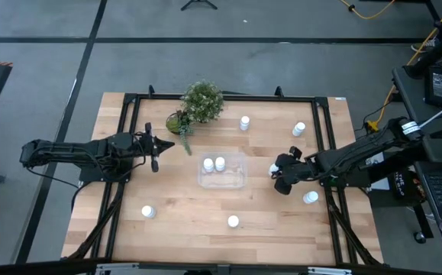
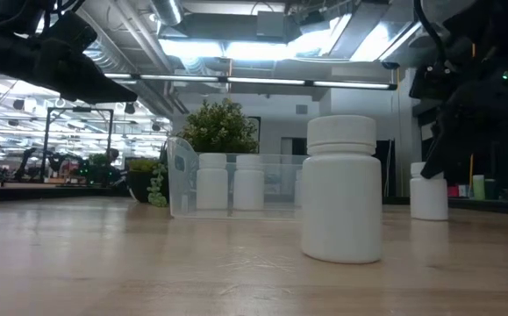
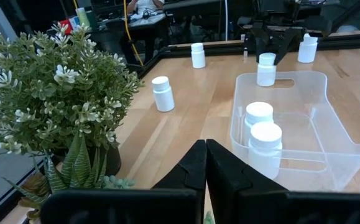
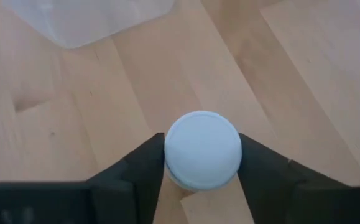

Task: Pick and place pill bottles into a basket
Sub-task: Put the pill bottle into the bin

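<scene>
The clear basket (image 1: 240, 180) lies mid-table with two white pill bottles (image 1: 214, 163) standing in it. To its right my right gripper (image 1: 277, 174) is closing on another pill bottle (image 4: 203, 149), which also shows in the left wrist view (image 3: 267, 68). Loose bottles stand upright on the table at the far side (image 1: 244, 122), far right (image 1: 299, 129), near right (image 1: 311, 198), near middle (image 1: 233, 221) and near left (image 1: 148, 211). My left gripper (image 1: 154, 153) waits shut, left of the basket and beside the plant. My right gripper has the bottle between its two fingers, one finger (image 4: 147, 167) on each side of the white cap (image 4: 173, 163). The fingers come from above, slanting down from the table's right. The bottle stands upright on the tabletop.
A small potted green plant (image 1: 199, 103) stands at the far side, close to my left gripper. A black frame (image 1: 324, 137) runs along the table's edges. Bare wood lies between the basket and the near bottles.
</scene>
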Controlling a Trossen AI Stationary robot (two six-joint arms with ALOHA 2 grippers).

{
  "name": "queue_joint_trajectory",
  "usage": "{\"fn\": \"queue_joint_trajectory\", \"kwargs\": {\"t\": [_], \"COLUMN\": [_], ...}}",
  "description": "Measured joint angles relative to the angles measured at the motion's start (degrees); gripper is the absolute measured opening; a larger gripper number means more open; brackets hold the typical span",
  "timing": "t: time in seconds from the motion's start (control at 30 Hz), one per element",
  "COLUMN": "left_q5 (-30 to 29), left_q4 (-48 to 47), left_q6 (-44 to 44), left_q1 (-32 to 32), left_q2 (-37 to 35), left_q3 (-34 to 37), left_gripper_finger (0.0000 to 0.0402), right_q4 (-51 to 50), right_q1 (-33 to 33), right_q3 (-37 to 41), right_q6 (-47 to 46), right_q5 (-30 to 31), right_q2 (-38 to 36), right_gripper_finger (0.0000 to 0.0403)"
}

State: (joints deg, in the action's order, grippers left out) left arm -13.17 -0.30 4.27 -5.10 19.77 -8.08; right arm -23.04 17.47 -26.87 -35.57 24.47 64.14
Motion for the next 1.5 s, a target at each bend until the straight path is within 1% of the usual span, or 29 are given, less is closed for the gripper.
{"fn": "queue_joint_trajectory", "kwargs": {"t": [0.1, 0.2, 0.27, 0.33, 0.47, 0.53, 0.6, 0.7, 0.87, 1.0, 1.07, 1.13, 1.37, 1.5], "left_q5": [0.0, 0.0, 0.0, 0.0, 0.0, -0.2, -0.2, -0.2, -0.2, -0.2, -0.2, -0.2, -0.2, -0.2], "left_q4": [0.0, 0.0, 0.0, 0.0, 0.0, 0.0, 0.0, 0.0, 0.1, 0.1, 0.1, 0.1, 0.1, 0.1], "left_q6": [0.2, 1.4, 1.4, 1.5, 1.5, 1.5, 1.5, 1.0, 0.9, 0.9, 1.0, 1.0, 1.0, 1.0], "left_q1": [0.0, 0.0, 0.0, 0.0, 0.0, 0.0, 0.0, 0.0, 0.0, 0.0, 0.0, 0.0, 0.0, 0.0], "left_q2": [0.0, 0.0, 0.0, 0.0, 0.0, 0.0, 0.0, 0.0, 0.0, 0.0, 0.0, 0.0, 0.0, 0.0], "left_q3": [0.0, 0.0, 0.0, 0.0, 0.0, 0.0, 0.0, 0.0, 0.0, 0.0, 0.0, 0.0, 0.0, 0.0], "left_gripper_finger": [0.0002, 0.0001, 0.0003, 0.0005, 0.0003, 0.0002, 0.0001, 0.0004, 0.0007, 0.0005, 0.0004, 0.0003, 0.0005, 0.0003], "right_q4": [0.8, 1.9, 3.3, 4.6, 9.6, 12.8, 15.3, 16.7, 21.0, 24.8, 26.4, 27.6, 27.2, 20.6], "right_q1": [0.0, 0.0, 0.0, 0.0, 0.0, 0.0, -0.4, -1.4, -3.2, -4.6, -5.2, -5.7, -6.1, -6.1], "right_q3": [0.0, 0.0, 0.0, 0.0, 0.0, 0.0, 0.0, 0.0, 0.0, 0.0, 0.0, 0.0, -2.2, -7.3], "right_q6": [0.2, 0.1, 0.2, 1.6, 7.6, 11.6, 14.8, 17.0, 23.8, 28.5, 29.2, 29.4, 31.6, 31.2], "right_q5": [0.1, 0.3, 1.6, 3.6, 11.1, 12.6, 12.5, 12.5, 12.3, 7.8, 5.1, 4.0, 3.9, 3.8], "right_q2": [0.0, 0.0, 0.0, 0.0, 0.0, 0.0, -0.2, -1.0, -3.8, -6.7, -7.8, -8.5, -8.8, -8.5], "right_gripper_finger": [0.0149, 0.0149, 0.0149, 0.0149, 0.0149, 0.0149, 0.0149, 0.0149, 0.0149, 0.0149, 0.0149, 0.0149, 0.0149, 0.0149]}}
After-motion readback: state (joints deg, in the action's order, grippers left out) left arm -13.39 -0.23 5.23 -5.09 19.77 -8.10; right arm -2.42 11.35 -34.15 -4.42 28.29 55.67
